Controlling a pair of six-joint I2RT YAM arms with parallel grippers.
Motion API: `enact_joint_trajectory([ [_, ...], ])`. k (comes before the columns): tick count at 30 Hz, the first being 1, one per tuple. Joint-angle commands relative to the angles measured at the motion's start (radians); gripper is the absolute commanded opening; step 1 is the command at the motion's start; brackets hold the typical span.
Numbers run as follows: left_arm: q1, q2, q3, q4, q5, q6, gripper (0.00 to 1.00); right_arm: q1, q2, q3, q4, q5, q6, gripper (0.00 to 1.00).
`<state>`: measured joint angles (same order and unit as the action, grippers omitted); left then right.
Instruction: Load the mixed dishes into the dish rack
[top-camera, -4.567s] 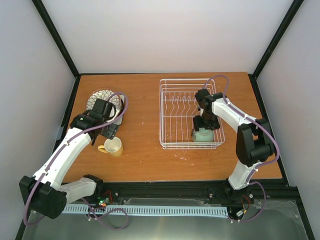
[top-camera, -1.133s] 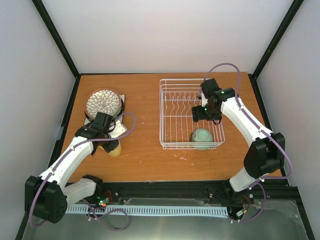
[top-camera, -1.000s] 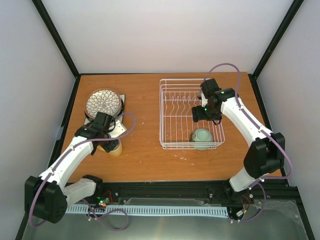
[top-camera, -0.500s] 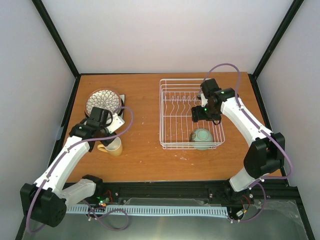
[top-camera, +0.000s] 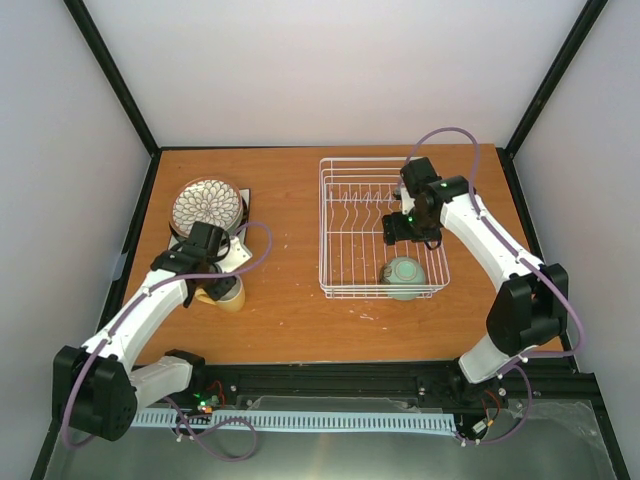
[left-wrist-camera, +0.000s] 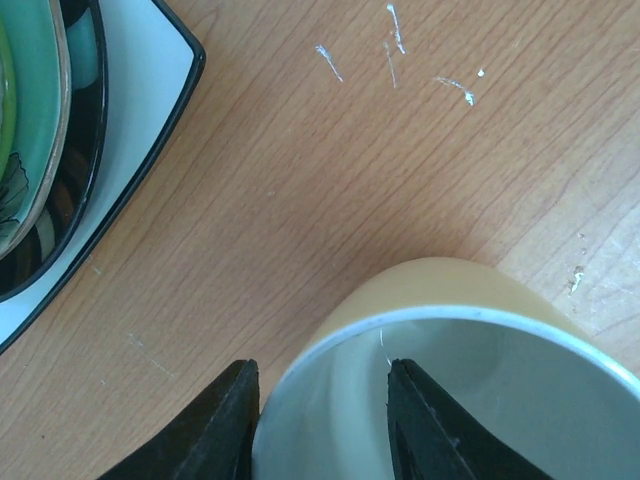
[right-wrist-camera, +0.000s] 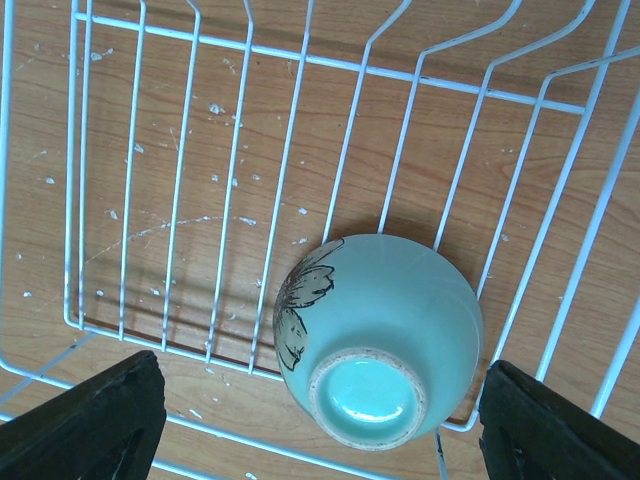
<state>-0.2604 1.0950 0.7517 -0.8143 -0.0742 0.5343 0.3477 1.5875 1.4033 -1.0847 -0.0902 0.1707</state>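
Observation:
The yellow mug (top-camera: 230, 294) stands upright on the table left of centre. My left gripper (top-camera: 214, 277) is over it and closing. In the left wrist view (left-wrist-camera: 322, 420) one finger is just outside the mug (left-wrist-camera: 450, 285) rim and the other is inside. The mint-green bowl (top-camera: 405, 276) lies upside down in the near right corner of the white wire dish rack (top-camera: 322, 222). My right gripper (top-camera: 406, 229) hangs open and empty above the rack, the bowl (right-wrist-camera: 385, 310) below between its wide-spread fingers (right-wrist-camera: 95, 425). The stacked plates (top-camera: 207, 206) sit at the far left.
The stack rests on a white square plate (left-wrist-camera: 135, 125) with a dark rim, and the green plate edges (left-wrist-camera: 30, 110) show just left of the mug. The rack's upright prongs (top-camera: 360, 210) stand in its far half. Black frame posts border the table.
My left gripper, raised and to the left half a second ago, has come down over the mug's rim. My right gripper, earlier at the bowl, has let go and drawn back above the rack.

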Motion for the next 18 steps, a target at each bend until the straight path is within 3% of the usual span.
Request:
enact_joint_trajectory([
  [1, 0.004, 0.006, -0.026, 0.040, 0.051, 0.015, 0.35, 0.004, 0.018, -0.003, -0.005, -0.011, -0.017, 0.85],
  [4, 0.004, 0.009, -0.026, 0.044, 0.071, 0.004, 0.24, 0.003, 0.023, -0.001, -0.004, -0.011, -0.019, 0.84],
  [8, 0.004, 0.015, 0.002, 0.022, 0.092, -0.007, 0.02, 0.004, 0.028, 0.002, -0.001, -0.012, -0.021, 0.83],
  [18, 0.004, 0.087, 0.186, -0.041, 0.207, -0.080, 0.01, 0.003, 0.015, -0.008, 0.002, -0.007, -0.017, 0.83],
])
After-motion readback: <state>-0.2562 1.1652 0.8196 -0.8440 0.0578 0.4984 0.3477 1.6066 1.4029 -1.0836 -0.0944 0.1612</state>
